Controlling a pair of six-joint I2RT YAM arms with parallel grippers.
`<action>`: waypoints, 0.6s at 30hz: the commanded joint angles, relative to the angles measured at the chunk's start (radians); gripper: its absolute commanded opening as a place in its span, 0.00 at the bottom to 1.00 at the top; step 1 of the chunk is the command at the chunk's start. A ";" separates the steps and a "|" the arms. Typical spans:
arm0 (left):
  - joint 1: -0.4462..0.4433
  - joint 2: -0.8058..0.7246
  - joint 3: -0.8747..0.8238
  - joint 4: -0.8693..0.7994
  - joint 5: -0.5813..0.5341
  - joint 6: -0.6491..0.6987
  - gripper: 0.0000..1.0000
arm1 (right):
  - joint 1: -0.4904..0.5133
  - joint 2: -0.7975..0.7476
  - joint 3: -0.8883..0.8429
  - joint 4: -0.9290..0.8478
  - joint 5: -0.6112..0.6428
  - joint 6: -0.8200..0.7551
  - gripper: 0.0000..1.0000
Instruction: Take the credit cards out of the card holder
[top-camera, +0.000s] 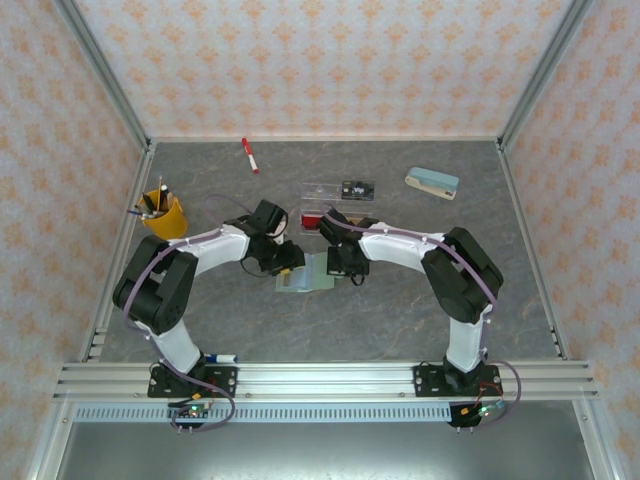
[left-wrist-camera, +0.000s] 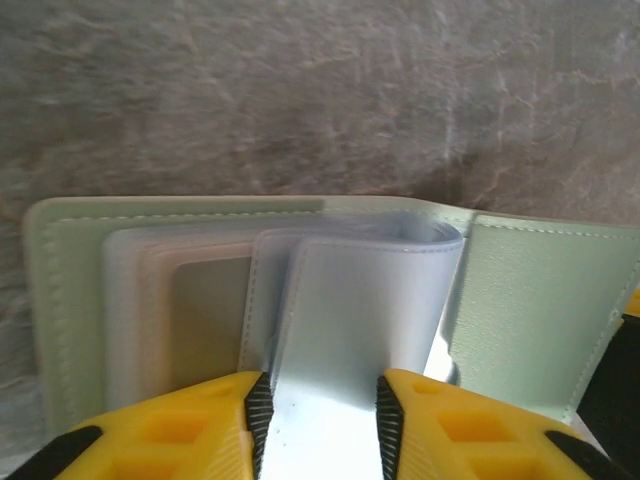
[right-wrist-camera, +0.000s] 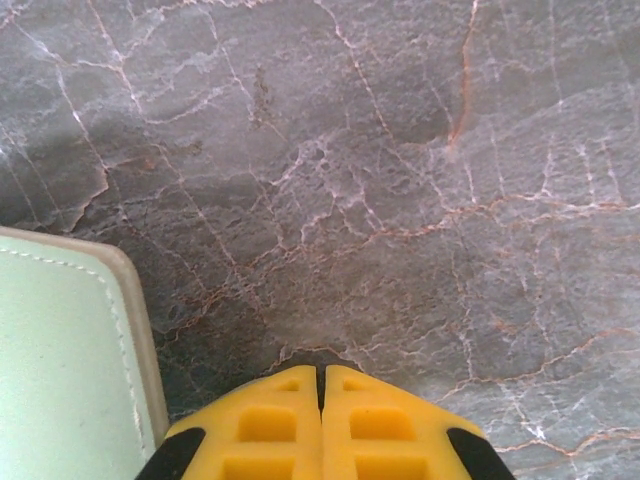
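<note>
Yellow-fingered left gripper (left-wrist-camera: 320, 405) nearest us, closing on clear plastic sleeve (left-wrist-camera: 370, 300) of pale green-grey folding card holder (left-wrist-camera: 530, 290). We see holder lying open, flat on grey marble table (right-wrist-camera: 400, 150), mid-table between both grippers. Inner pocket holds tan-gold card (left-wrist-camera: 205, 310). We find right gripper (right-wrist-camera: 320, 385) clenched empty, just beside holder's edge.
</note>
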 joint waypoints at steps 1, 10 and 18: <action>-0.013 0.036 -0.004 -0.025 0.009 -0.005 0.32 | 0.000 0.006 -0.025 0.043 -0.035 0.017 0.00; -0.013 0.054 -0.001 -0.063 -0.045 0.006 0.27 | -0.028 -0.195 -0.035 -0.005 0.099 -0.003 0.21; -0.013 0.050 -0.013 -0.056 -0.065 -0.002 0.20 | 0.042 -0.177 0.010 0.086 -0.110 -0.102 0.40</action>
